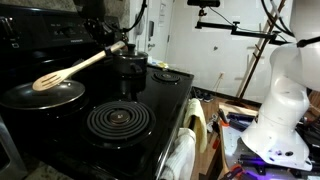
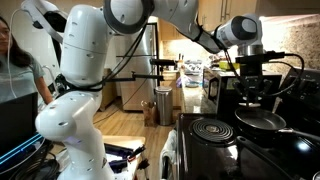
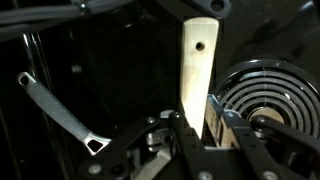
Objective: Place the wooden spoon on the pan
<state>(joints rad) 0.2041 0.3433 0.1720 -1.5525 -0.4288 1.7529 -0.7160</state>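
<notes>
My gripper is shut on the handle of the wooden spoon and holds it tilted in the air. The spoon's oval head hangs just above the dark pan at the stove's left. In the wrist view the light handle, with a small hole near its end, runs up from between the fingers. The pan's silvery handle lies to the left. In an exterior view the gripper hovers over the pan; the spoon is hard to make out there.
A black spiral coil burner sits at the stove's front, also seen in the wrist view and in an exterior view. A small dark pot stands behind it. The robot's white base is beside the stove.
</notes>
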